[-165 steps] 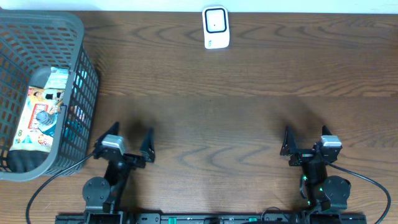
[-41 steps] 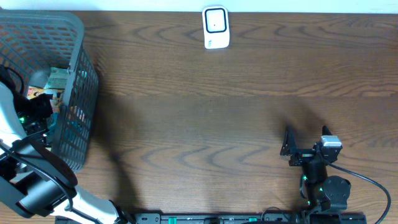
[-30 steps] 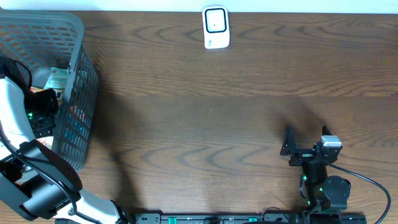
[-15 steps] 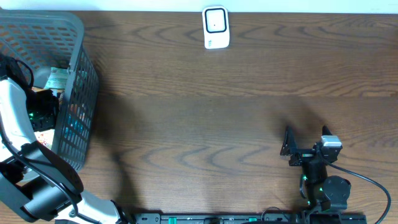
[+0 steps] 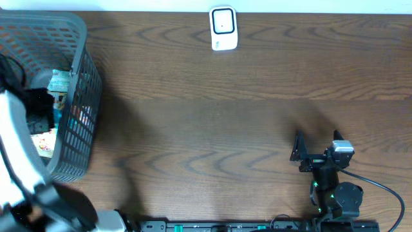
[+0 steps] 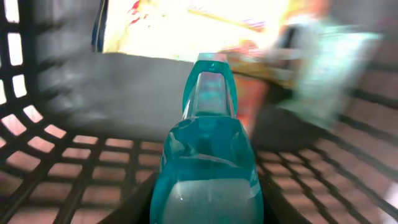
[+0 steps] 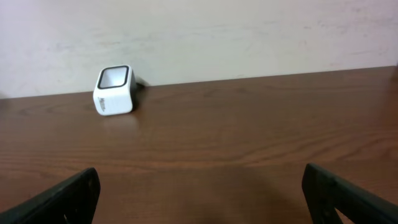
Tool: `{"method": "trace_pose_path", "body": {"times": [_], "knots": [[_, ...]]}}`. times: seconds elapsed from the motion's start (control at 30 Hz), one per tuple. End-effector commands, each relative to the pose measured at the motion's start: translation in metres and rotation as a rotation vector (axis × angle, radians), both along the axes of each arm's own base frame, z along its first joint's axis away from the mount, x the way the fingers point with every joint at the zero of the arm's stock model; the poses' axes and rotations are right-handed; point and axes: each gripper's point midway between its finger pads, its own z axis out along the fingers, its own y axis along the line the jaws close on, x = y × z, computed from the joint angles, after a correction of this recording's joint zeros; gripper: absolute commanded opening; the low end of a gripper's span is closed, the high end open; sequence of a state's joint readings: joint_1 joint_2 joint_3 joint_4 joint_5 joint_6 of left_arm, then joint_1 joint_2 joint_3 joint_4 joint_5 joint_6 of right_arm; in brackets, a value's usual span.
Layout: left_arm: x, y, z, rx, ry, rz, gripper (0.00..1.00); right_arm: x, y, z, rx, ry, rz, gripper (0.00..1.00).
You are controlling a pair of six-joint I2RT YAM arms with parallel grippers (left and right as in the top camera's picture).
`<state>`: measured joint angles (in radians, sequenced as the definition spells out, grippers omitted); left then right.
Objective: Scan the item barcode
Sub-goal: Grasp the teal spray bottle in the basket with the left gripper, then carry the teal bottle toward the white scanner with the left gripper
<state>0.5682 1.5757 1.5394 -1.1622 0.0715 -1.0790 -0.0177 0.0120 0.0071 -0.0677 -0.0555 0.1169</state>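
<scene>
Looking down from overhead, we have a grey plastic basket [image 5: 82, 38] at ten o'clock, its walls an open lattice of square holes. The white left arm reaches over the rim and the black left gripper [image 5: 38, 108] is down inside. Beside it lie a colourful flat packet [image 5: 45, 138] and a pale green one [image 5: 58, 82]. The dark wooden table [image 5: 225, 116] shows wavy grain. At twelve o'clock stands the scanner [image 5: 223, 28], a small white rounded block with a black-framed window.

From the left wrist we get what the overhead hides: a teal translucent container [image 6: 210, 155], glossy, with rounded shoulders and a narrower top. It fills the middle of the frame above the basket's solid floor and gridded wall. Dark finger edges press on both its sides at six o'clock, so we call it clamped. The packets behind are a bright blur.

At five o'clock, the right gripper [image 5: 315, 149] sits well above the table, fingers spread wide with nothing between them. Its wrist camera shows both black fingers [image 7: 69, 198] at the bottom corners and the scanner's angled face at ten o'clock, before a pale wall [image 7: 249, 31].
</scene>
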Motion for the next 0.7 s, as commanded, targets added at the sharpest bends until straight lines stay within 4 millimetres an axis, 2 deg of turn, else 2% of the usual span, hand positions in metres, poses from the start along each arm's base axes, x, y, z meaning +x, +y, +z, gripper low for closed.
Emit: {"method": "trace_pose_path", "body": {"times": [0.0,0.17,0.4,0.5,0.67], "knots": [[-0.011,-0.004,0.057,0.12,-0.151,-0.007,0.22,0.0,-0.002,0.0,-0.007,0.0,-0.009,0.99],[-0.031,-0.017,0.119,0.241,-0.345,-0.001,0.22,0.0,-0.002,0.0,-0.007,-0.001,-0.009,0.99],[-0.069,-0.043,0.19,0.389,-0.591,-0.002,0.22,0.0,-0.002,0.0,-0.007,-0.001,-0.009,0.99],[-0.076,-0.067,0.205,0.369,-0.68,-0.059,0.22,0.0,-0.002,0.0,-0.007,-0.001,-0.009,0.99],[-0.064,-0.113,0.21,0.253,-0.765,-0.249,0.22,0.0,-0.002,0.0,-0.007,0.0,-0.009,0.99]]}}
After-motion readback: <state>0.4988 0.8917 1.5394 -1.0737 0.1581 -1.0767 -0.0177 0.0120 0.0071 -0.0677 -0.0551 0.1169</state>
